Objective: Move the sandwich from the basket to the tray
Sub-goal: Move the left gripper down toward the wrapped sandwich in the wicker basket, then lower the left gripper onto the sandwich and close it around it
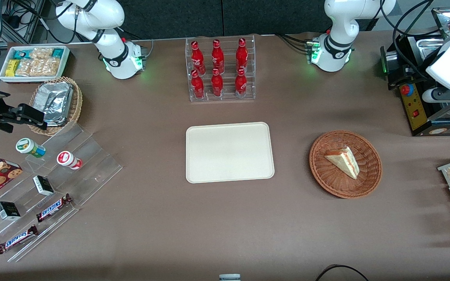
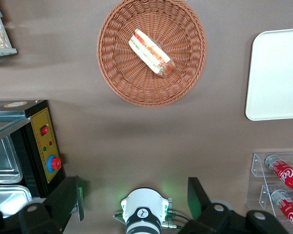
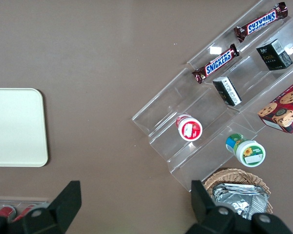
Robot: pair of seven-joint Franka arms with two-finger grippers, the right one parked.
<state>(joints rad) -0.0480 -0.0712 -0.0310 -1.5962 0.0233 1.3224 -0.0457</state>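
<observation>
- End effector [image 2: 134, 197]: the left arm's, raised high over the table [image 1: 225, 218] at the working arm's end, near the black control box [image 2: 41, 146] with a red knob; its two dark fingers [image 2: 63, 200] stood spread wide with nothing between them.
- Sandwich [image 2: 151, 52]: lay well apart from the end effector, lower down and nearer to the front camera than it, so the reach appeared to call for a descent towards that camera. A triangular wedge standing on a narrow edge, striped filling edge in plain sight from the wrist; its long axis ran on a diagonal across the basket. The fingers would probably need turning to close across the narrow width.
- Basket [image 1: 328, 177]: round reddish-brown wicker bowl; contents one sandwich only, sitting about the middle.
- Tray [image 1: 229, 152]: cream, rectangular, flat on the table, bare; beside the basket towards the parked arm's end, a strip of table between them.
- Clear rack [image 1: 222, 70]: six red cola bottles, upright, farther from the front camera than the tray.
- Small tan wicker basket [image 1: 74, 105]: held silver foil packets, at the parked arm's end.
- White box [image 1: 33, 62]: held snack packets, beside that small basket.
</observation>
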